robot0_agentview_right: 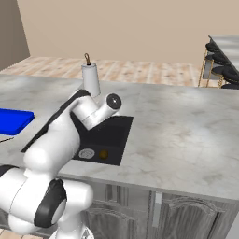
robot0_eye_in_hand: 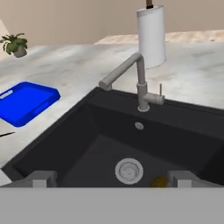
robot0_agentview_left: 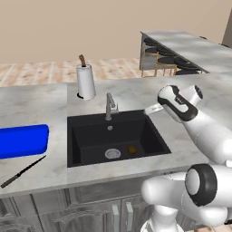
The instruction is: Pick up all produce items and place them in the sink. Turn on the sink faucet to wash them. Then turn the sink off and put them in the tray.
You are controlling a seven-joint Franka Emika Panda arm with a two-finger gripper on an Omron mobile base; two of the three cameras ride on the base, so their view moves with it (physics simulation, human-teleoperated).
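Now the gripper (robot0_eye_in_hand: 111,178) stands wide open and empty, its two fingertips (robot0_eye_in_hand: 40,178) spread at the near rim of the sink (robot0_agentview_left: 88,136). At about four o'clock from the silver drain (robot0_eye_in_hand: 129,170) lies the small brownish-yellow produce item (robot0_eye_in_hand: 159,180) on the basin floor. At twelve o'clock rises the faucet (robot0_eye_in_hand: 141,85), the paper-towel roll (robot0_eye_in_hand: 151,35) behind it. At ten o'clock sits the blue tray (robot0_eye_in_hand: 26,102); a knife (robot0_agentview_left: 21,172) lies near it.

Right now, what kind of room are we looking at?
Most likely a kitchen, a rendered one: a black sink with a grey faucet set in a marble-look counter, and a paper-towel roll behind it.
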